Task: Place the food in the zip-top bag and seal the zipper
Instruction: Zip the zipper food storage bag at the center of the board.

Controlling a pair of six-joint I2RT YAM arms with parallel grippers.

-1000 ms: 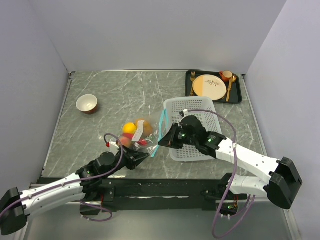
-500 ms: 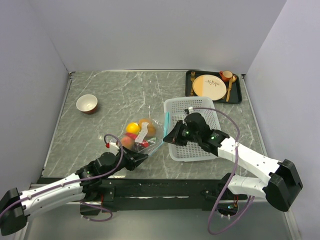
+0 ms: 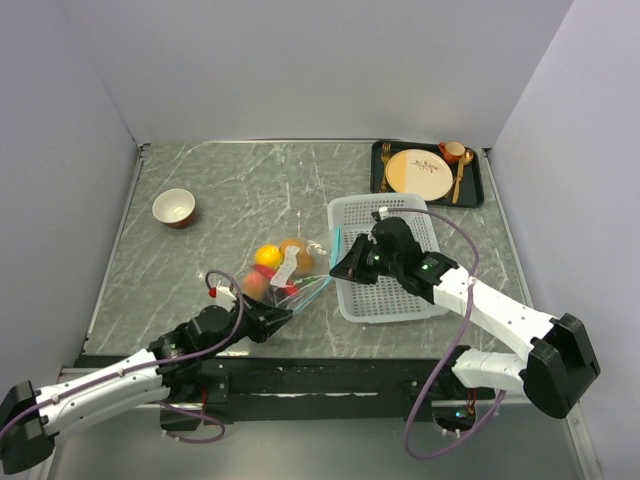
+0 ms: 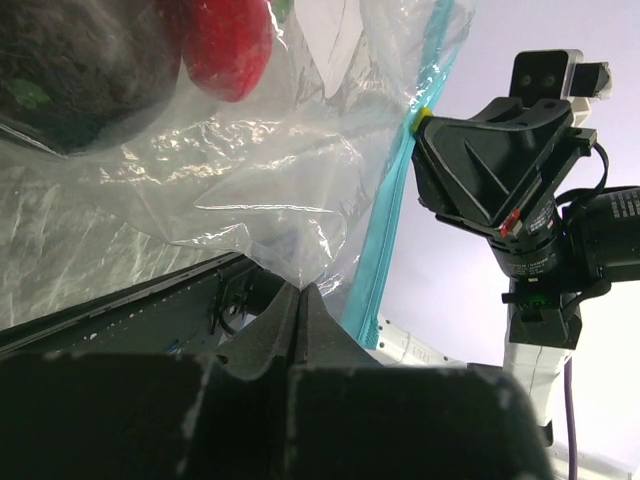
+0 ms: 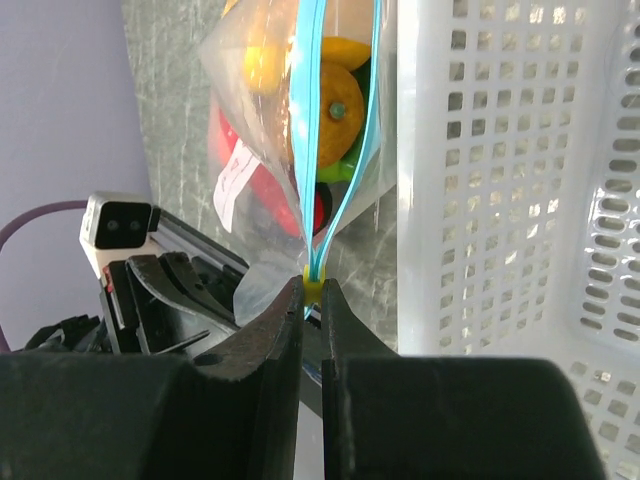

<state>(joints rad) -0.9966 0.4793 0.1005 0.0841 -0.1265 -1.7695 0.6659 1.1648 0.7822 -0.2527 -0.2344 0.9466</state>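
Right claw (image 5: pixel 312 290) pinches the yellow slider at one end of the gaping zipper (image 5: pixel 302 110), left claw (image 4: pixel 300 295) pinches a corner of the bag (image 3: pixel 285 272) with the food (image 5: pixel 335 115) inside, left of the basket (image 3: pixel 400 300); sealing probably needs the slider drawn along the strip.

Bag contents half-seen, edges cropped, fingers out of focus

In the left wrist view, a dark round toy (image 4: pixel 60 70) and a red toy pepper (image 4: pixel 232 40) are cut off by the top edge and blurred behind the clear zip-top plastic bag (image 4: pixel 270 190), whose corner disappears between the closed, blurred fingers of the left hand (image 4: pixel 300 292). In the right wrist view, the small yellow-green slider tab (image 5: pixel 314 288) is mostly buried in the right hand (image 5: pixel 312 290), between soft-focus fingers (image 5: pixel 262 340). The white mesh plastic basket (image 5: pixel 500 200) runs off the top and right edges. From above, the bag's outline is too faint to trace, and the left arm (image 3: pixel 100 385) leaves the bottom-left corner.
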